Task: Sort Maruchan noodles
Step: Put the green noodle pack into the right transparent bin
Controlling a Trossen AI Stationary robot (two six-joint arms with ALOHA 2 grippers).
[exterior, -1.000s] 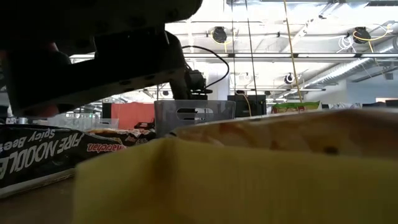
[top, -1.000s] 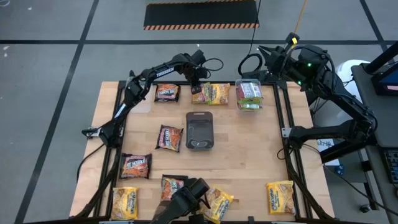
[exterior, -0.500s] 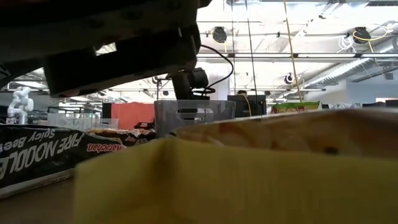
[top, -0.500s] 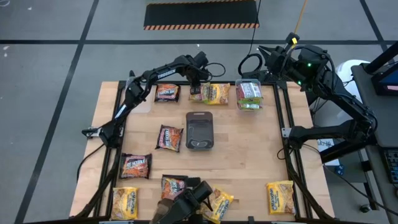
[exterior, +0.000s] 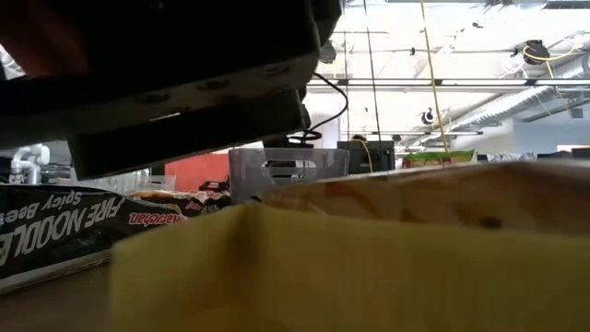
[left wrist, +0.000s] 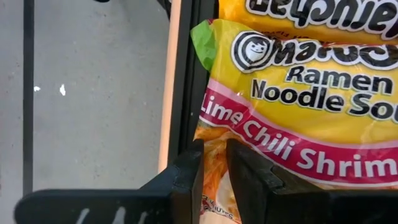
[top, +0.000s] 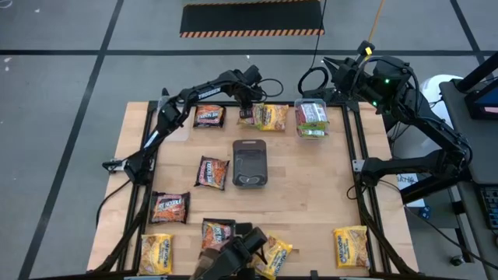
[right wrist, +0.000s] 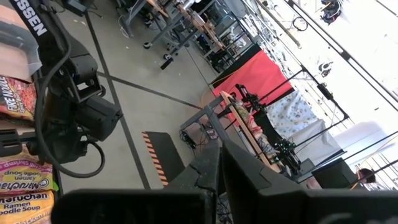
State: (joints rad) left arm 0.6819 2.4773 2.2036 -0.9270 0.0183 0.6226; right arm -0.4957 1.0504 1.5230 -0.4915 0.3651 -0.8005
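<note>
My left gripper (top: 246, 114) reaches to the table's far edge, pointing steeply down, and is closing on a yellow Lime Chili Shrimp noodle packet (left wrist: 298, 106) with a green corner and a pink band. This packet (top: 270, 117) overlaps another yellow packet (left wrist: 311, 12) beside it. Dark noodle packets lie at the far left (top: 208, 117), mid left (top: 212, 172) and near left (top: 170, 207). Yellow ones lie along the near edge (top: 157, 253) (top: 350, 247). My right gripper (right wrist: 221, 168) is shut and empty, held high beyond the far right corner (top: 336, 75). My left gripper has the packet's side edge (left wrist: 212, 142), the one toward the table's left, between its two fingers (left wrist: 186, 177). The fingers come from above, slanting down. The packet lies about level by the table's dark far rail; whether it is lifted clear I cannot tell.
A clear tub (top: 311, 118) with packets stands at the far right. A dark grey tray (top: 250, 163) sits mid-table. A dark object (top: 233, 257) hangs over the near edge packets and fills the top of the low view (exterior: 157, 74). Bare wood lies to the right (top: 319, 194).
My left gripper has rolled a little about its own pointing line while staying at the far edge, still slightly open at the packet. The dark object at the near edge has shifted, covering more of the low view's top.
</note>
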